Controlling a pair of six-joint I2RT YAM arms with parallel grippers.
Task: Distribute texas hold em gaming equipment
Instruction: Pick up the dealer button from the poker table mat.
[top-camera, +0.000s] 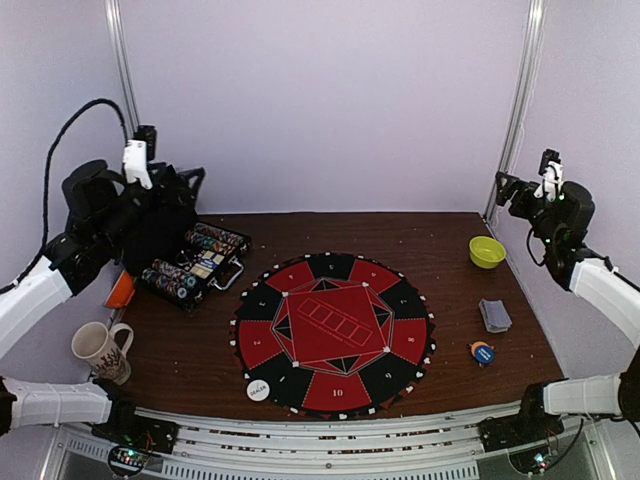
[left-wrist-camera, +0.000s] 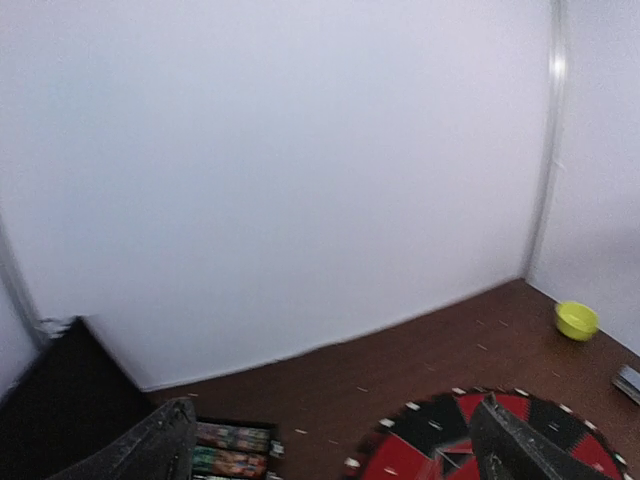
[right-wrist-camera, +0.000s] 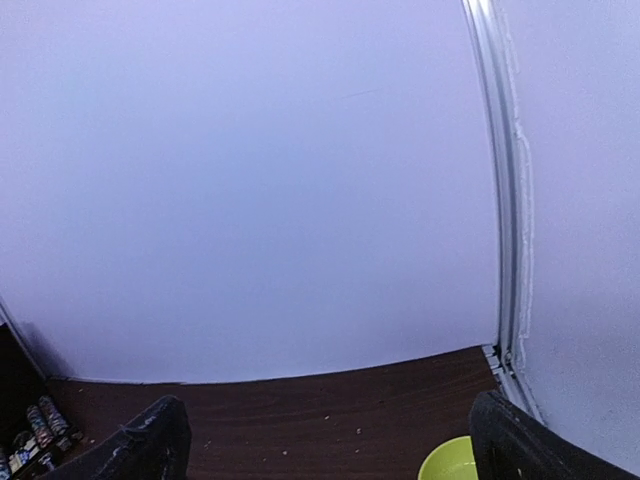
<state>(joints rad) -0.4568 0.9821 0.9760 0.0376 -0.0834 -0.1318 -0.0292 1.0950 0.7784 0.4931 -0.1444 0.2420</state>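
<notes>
Top external view first, since that's where the writing is. The only thing I can really read is the "10" on the near red wedge of the round red-and-black mat (top-camera: 333, 335). The white button disc (top-camera: 258, 389) on the mat's near-left rim has a dark word on it, but it's too small for me to make out. The mug (top-camera: 100, 350) has some dark pattern, and I can't tell if it's text.

Pose: both my arms are folded up with the wrists held high, one over each far corner of the table. My left pincer (left-wrist-camera: 335, 405) is spread wide and holding nothing, fingers (left-wrist-camera: 160, 445) pointing across toward the back wall. My right pincer (right-wrist-camera: 325, 400) is likewise wide apart and empty.

The open chip case (top-camera: 195, 262) with its rows of striped chips (top-camera: 170, 280) sits right underneath my left pincer. The deck of grey-blue cards (top-camera: 494, 315) and the orange-and-blue disc (top-camera: 482, 352) lie well below my right pincer, back toward its base. The yellow bowl (top-camera: 487, 251) is closer, just beneath and left of the right pincer.
</notes>
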